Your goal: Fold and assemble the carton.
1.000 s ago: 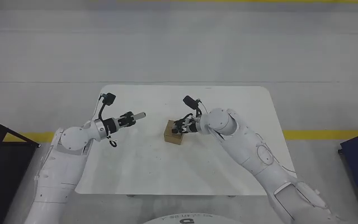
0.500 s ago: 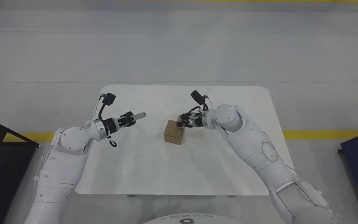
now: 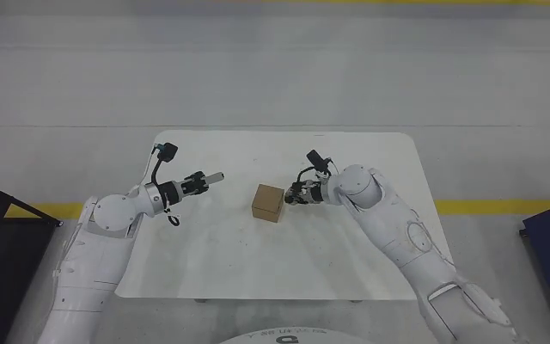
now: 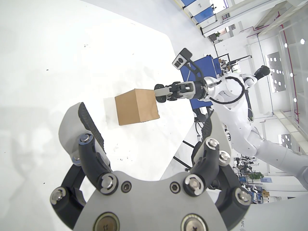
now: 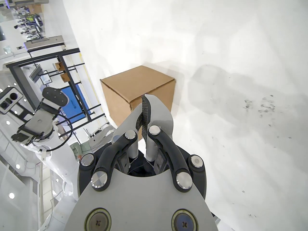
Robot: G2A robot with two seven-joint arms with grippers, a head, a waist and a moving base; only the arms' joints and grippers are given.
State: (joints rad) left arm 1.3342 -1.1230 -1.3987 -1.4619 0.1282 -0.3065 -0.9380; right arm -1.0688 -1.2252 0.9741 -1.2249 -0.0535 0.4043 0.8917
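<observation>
The right pincer (image 5: 145, 99) is shut tight. Its two grey metal fingers taper to one narrow tip, and the ribbed black rubber linings are pressed flat together with nothing between them. The tip sits at the top edge of the box (image 5: 142, 82), at the box's 3 o'clock as seen from above. I cannot tell whether it touches the cardboard or stops just short of it.

The box is a small cube of plain brown cardboard with matte, smooth faces and crisp edges. Every flap is closed, and a thin seam runs down the corner nearest the tip. It rests flat near the middle of the surface (image 3: 241, 258), a glossy white top with rounded corners, marked here and there with small dark scuffs and specks.

The left pincer (image 3: 216, 178) hangs at about the box's 10 o'clock, well apart from it. It is spread wide and holds nothing. Its curved metal fingers have the same ribbed black lining on their inner sides and are joined to the wrist plate by black links and shiny round bolts.
</observation>
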